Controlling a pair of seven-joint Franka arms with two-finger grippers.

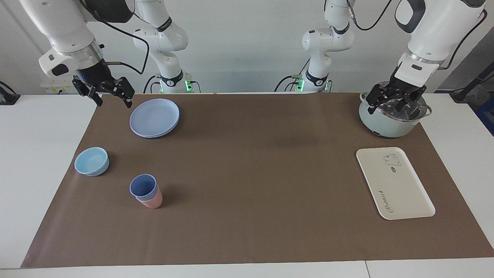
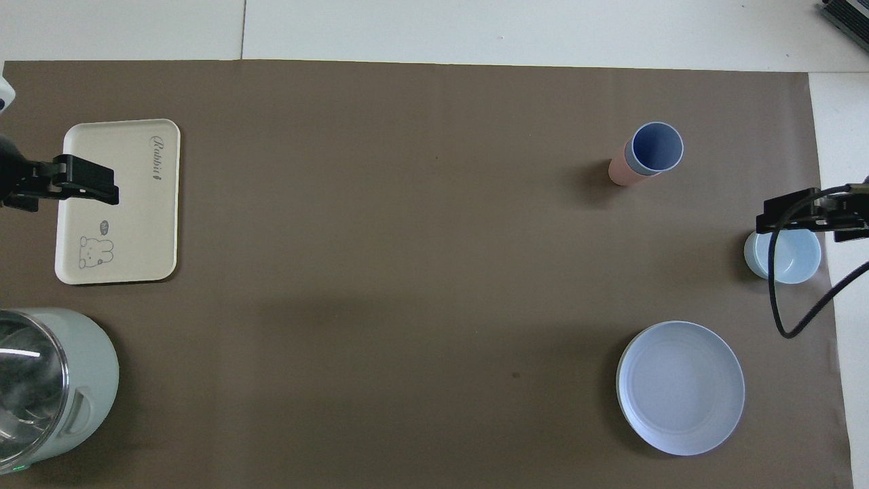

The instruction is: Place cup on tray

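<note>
The cup point(image 1: 142, 186) is a periwinkle-blue tumbler standing upright, nested inside a pink tumbler point(image 1: 153, 201), toward the right arm's end of the table; from overhead the cup point(image 2: 656, 147) shows its open mouth. The cream tray point(image 1: 394, 183) with the bear drawing lies flat and bare toward the left arm's end, also seen as the tray point(image 2: 122, 224) in the overhead view. My right gripper point(image 1: 114, 102) hangs open and empty in the air near the light-blue bowl. My left gripper point(image 1: 388, 108) hangs open and empty above the tray.
A pale green pot point(image 1: 389, 122) with a glass lid stands nearer to the robots than the tray. A round blue plate point(image 1: 154, 117) and a light-blue bowl point(image 1: 92, 161) sit near the cup. A brown mat point(image 1: 251, 173) covers the table.
</note>
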